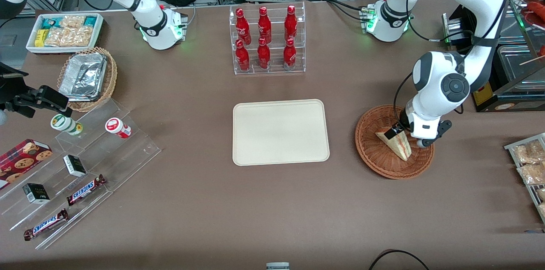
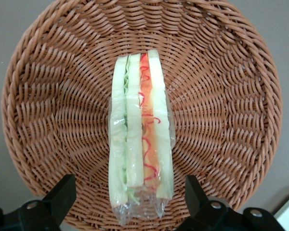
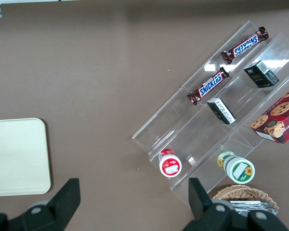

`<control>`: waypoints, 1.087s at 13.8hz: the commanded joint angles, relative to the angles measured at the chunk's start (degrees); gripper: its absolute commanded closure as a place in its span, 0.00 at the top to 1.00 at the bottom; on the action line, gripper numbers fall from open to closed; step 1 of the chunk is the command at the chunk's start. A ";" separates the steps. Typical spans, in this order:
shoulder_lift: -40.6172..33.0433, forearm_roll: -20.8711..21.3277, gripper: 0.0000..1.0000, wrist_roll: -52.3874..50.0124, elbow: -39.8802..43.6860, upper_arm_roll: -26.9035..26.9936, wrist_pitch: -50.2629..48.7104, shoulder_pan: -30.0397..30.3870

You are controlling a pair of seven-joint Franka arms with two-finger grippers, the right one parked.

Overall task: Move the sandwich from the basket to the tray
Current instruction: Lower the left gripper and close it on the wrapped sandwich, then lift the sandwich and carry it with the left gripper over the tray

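Toward the parked arm's end of the table, a white bin at the corner holds snack packets, and the tan basket just nearer the camera holds foil trays. At the middle, a clear rack carries six red bottles. Nearer the camera than the rack, the tray lies flat and bare.

Toward the working arm's end sits the brown basket, with only the sandwich in it, lying in clear wrap across the bowl's floor. The gripper hangs low over the basket with its fingers spread wide and nothing between them. In the wrist view the two fingers stand one on each flat bread side of the sandwich, apart from it, at its wrapped end. Its long axis runs straight away from the gripper, between the fingers, so a closing would press across the layers, not along them. The filling stripe faces up toward the wrist.

I judge the grasp is not yet made: a short descent, then closing, should take the wedge. The loose wrap could slip.
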 commanded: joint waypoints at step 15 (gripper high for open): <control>-4.31 0.40 0.09 0.01 24.16 -3.28 -33.46 -4.93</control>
